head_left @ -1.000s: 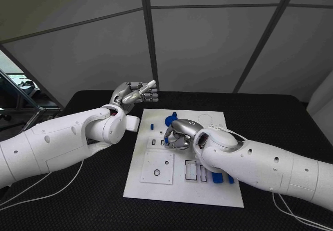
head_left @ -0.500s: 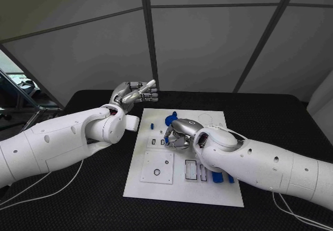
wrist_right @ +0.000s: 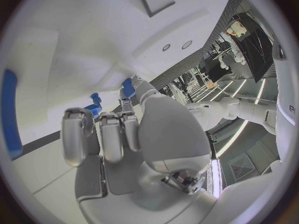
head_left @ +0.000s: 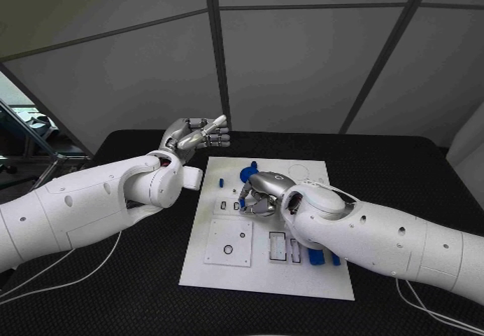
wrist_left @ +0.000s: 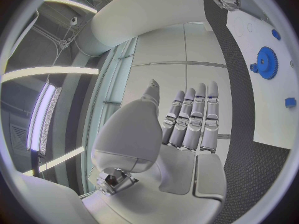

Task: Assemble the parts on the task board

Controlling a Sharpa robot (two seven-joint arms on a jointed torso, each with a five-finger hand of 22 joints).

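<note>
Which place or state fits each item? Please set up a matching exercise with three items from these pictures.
Items:
1. left robot hand
2. right robot hand
3. gear

Places or states:
A. blue, lying on the board
B. raised off the board's far left corner, holding nothing
C. down over the middle of the board

Pairs: 1-B, 2-C, 3-A

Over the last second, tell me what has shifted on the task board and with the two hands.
Nothing. The left hand still hovers off the task board, fingers straight and holding nothing; its thumb has not moved. The right hand stays low over the board's middle, fingers curled by a small blue part; whether it grips that part I cannot tell. The blue gear and the other parts have not moved.
</note>
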